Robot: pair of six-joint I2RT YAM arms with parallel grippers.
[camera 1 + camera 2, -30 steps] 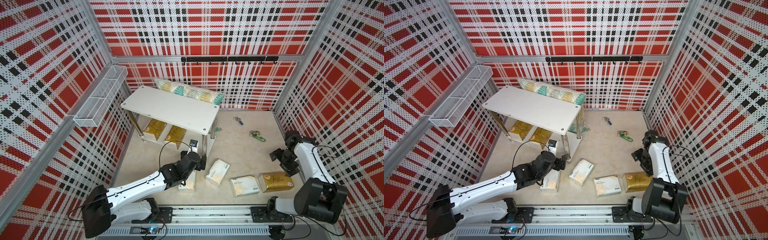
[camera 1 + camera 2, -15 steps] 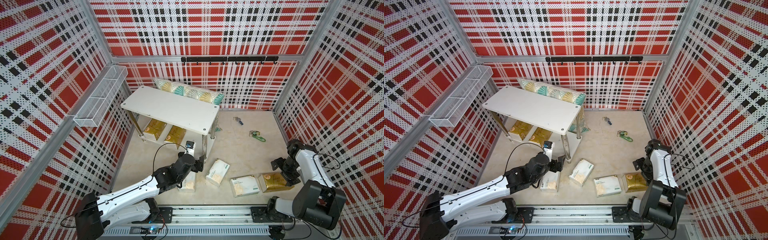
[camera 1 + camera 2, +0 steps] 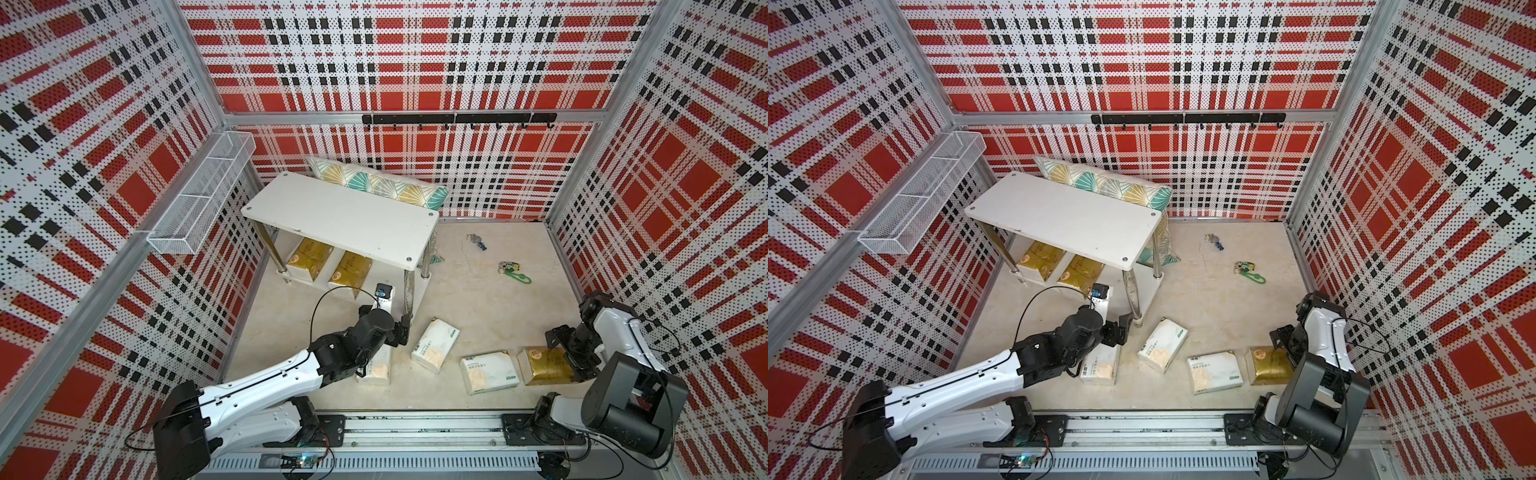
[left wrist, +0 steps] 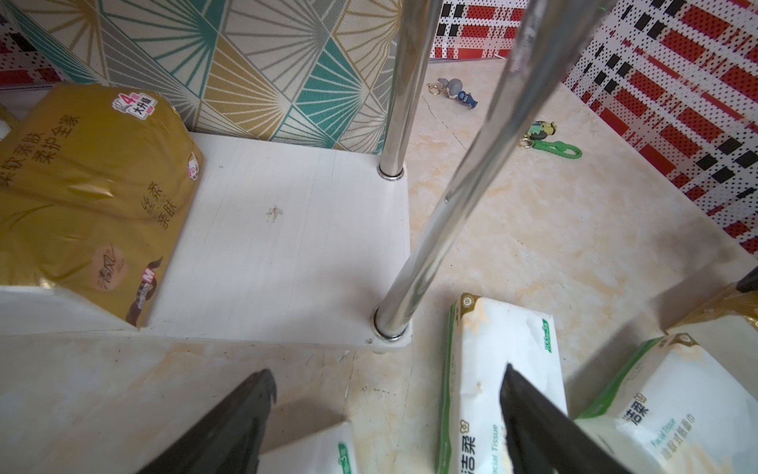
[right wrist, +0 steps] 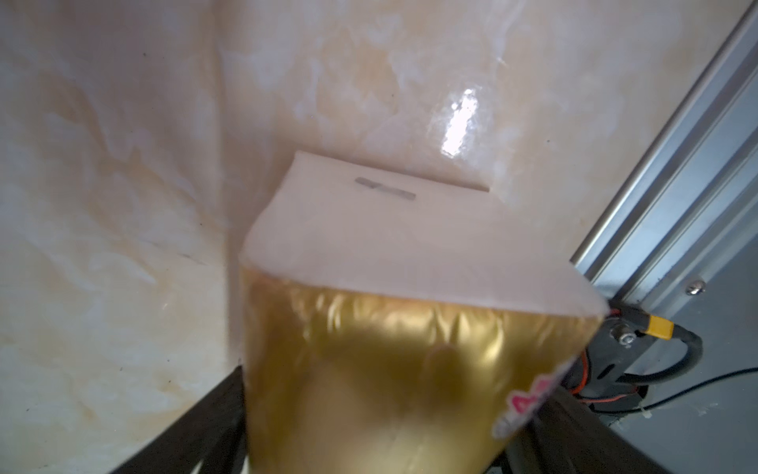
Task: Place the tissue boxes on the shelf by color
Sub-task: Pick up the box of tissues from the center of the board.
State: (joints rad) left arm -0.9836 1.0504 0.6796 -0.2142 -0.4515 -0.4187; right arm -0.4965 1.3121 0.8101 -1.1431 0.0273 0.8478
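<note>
The white shelf (image 3: 340,216) stands at the back left, with two gold tissue boxes (image 3: 309,257) (image 3: 351,270) on its lower tier (image 4: 279,246). On the floor lie three white tissue boxes (image 3: 376,368) (image 3: 434,345) (image 3: 488,372) and one gold box (image 3: 544,363). My left gripper (image 3: 399,332) (image 4: 388,370) hangs open and holds nothing. It is by the shelf's front chrome leg (image 4: 451,197), over the leftmost white box (image 4: 320,451). My right gripper (image 3: 567,353) (image 5: 389,402) is open, with a finger on each side of the floor's gold box (image 5: 389,361), which still lies on the floor.
A teal-and-gold pillow (image 3: 374,187) leans behind the shelf. A wire basket (image 3: 203,195) hangs on the left wall. Two keychains (image 3: 515,272) (image 3: 476,241) lie on the floor at the back right. The right wall's metal frame (image 5: 676,172) runs close to the gold box.
My right gripper came down and toward the front until it straddles the gold box on the floor. My left gripper barely moved and stayed by the shelf.
</note>
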